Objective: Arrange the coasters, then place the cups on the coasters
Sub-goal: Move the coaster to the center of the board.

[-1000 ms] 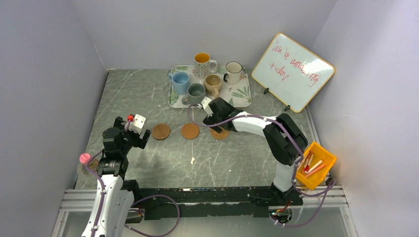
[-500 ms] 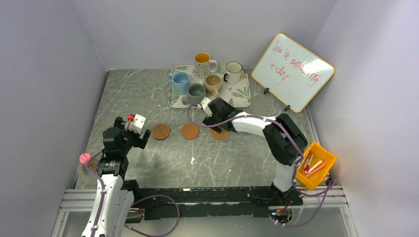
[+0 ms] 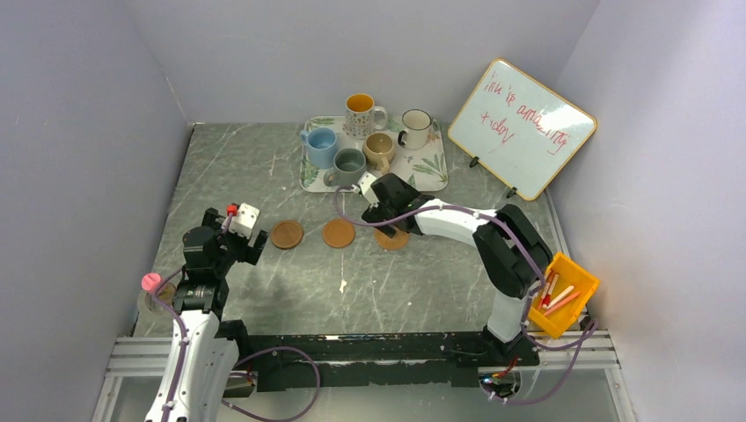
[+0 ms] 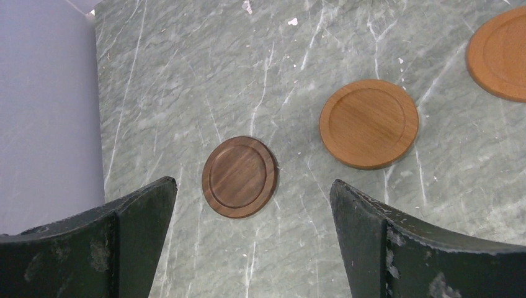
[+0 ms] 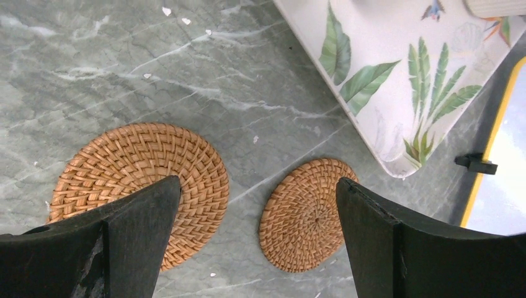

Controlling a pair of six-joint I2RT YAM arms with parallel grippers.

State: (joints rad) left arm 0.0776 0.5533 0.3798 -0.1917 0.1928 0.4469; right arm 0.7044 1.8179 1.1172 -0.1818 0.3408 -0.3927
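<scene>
Right gripper (image 5: 257, 184) hangs spread wide and empty over two woven coasters. The larger woven coaster (image 5: 139, 186) lies partly under one finger. The smaller woven coaster (image 5: 309, 214) lies apart from it, near the rounded corner of the leaf-print tray (image 5: 384, 93). Left gripper (image 4: 252, 185) is likewise spread and holds nothing, with the dark brown coaster (image 4: 240, 177) lying between its fingers. The tan coaster (image 4: 368, 123) and a third smooth coaster (image 4: 503, 53) are strung out beyond it, none touching. The side wall (image 4: 43, 93) runs close on that side. All five cups (image 3: 379, 149) stand on the tray at the far edge. Bare table (image 3: 290, 290) lies open between the coasters and the arm bases.
</scene>
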